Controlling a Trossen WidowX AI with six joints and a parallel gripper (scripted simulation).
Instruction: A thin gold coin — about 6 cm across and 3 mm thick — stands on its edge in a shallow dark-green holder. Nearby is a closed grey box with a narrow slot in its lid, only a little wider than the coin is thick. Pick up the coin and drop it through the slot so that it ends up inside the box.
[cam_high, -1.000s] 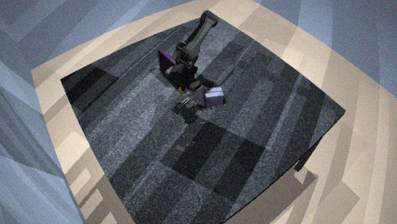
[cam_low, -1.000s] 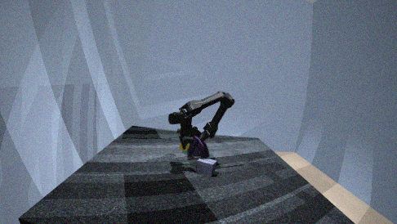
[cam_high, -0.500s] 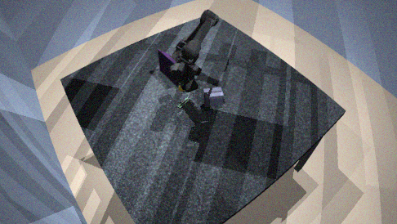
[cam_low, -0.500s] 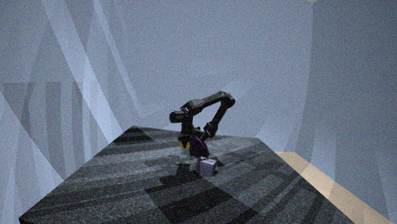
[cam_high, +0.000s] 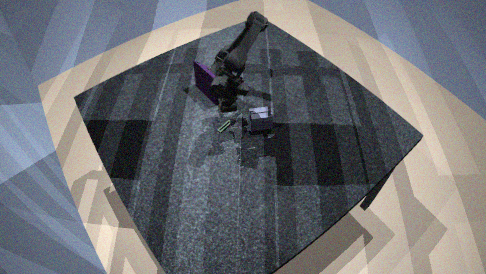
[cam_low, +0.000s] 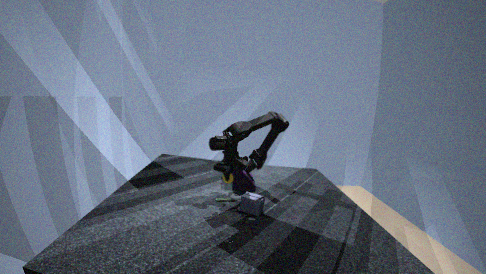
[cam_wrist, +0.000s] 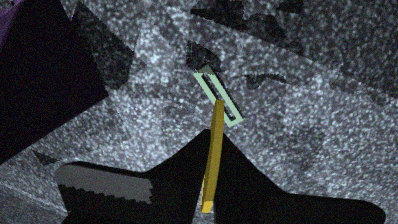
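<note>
Coin (cam_wrist: 213, 155) sits edge-on between the two dark fingers of the gripper (cam_wrist: 212, 170), which is clamped narrow on it and holds it above the table (cam_wrist: 310, 140). Below it on the table lies the pale-green holder (cam_wrist: 218, 98), with nothing in it — the coin's upper edge overlaps the holder's near end in the wrist view. In the exterior view the coin (cam_low: 228, 178) hangs under the arm (cam_low: 250, 127), above and left of the grey box (cam_low: 251, 203). A purple panel (cam_high: 204, 80) stands beside the arm.
</note>
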